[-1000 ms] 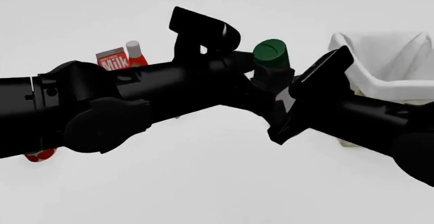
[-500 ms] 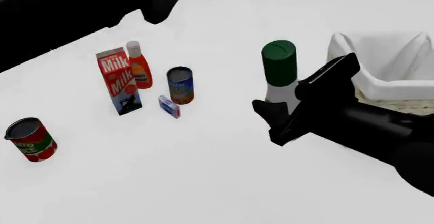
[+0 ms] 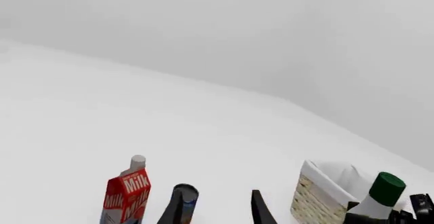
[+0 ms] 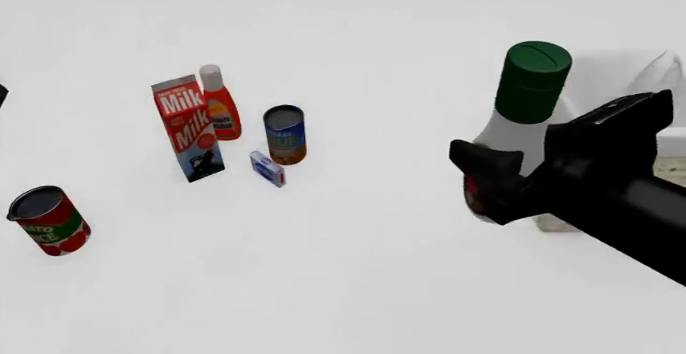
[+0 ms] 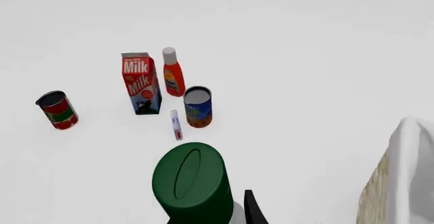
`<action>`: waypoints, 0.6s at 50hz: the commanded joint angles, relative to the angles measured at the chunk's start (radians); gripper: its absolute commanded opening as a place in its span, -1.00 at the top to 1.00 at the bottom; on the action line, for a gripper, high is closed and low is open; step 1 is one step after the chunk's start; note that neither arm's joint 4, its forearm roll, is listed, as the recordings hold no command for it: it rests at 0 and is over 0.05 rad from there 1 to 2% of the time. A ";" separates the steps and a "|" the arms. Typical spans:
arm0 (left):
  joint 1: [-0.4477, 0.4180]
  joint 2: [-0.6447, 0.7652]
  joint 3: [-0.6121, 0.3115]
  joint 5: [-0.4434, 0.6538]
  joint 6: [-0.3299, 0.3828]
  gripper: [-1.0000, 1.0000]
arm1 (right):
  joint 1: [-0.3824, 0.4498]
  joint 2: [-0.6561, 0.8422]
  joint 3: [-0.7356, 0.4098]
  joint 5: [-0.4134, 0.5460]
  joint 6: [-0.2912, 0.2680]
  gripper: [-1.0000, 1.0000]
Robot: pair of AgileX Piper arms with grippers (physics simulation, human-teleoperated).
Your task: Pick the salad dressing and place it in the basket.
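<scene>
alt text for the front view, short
The right gripper holds the salad dressing lifted beside the basket at far right. On the table to the left stand a milk carton, red-orange bottle, two cans and a small box.

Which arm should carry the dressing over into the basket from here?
Right. The right gripper is shut on the salad dressing, lifted just beside the basket. The left gripper is open, holding nothing, with its arm almost out of the front view.
</scene>
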 commanded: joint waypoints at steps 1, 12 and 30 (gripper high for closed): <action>0.162 -0.258 0.223 0.026 0.120 -1.00 | -0.062 -0.154 0.021 0.040 0.061 1.00; 0.203 -0.258 0.392 -0.132 0.131 -1.00 | -0.091 -0.274 0.039 0.060 0.105 1.00; 0.228 -0.258 0.393 -0.108 0.138 -1.00 | -0.265 -0.206 -0.182 0.071 0.050 1.00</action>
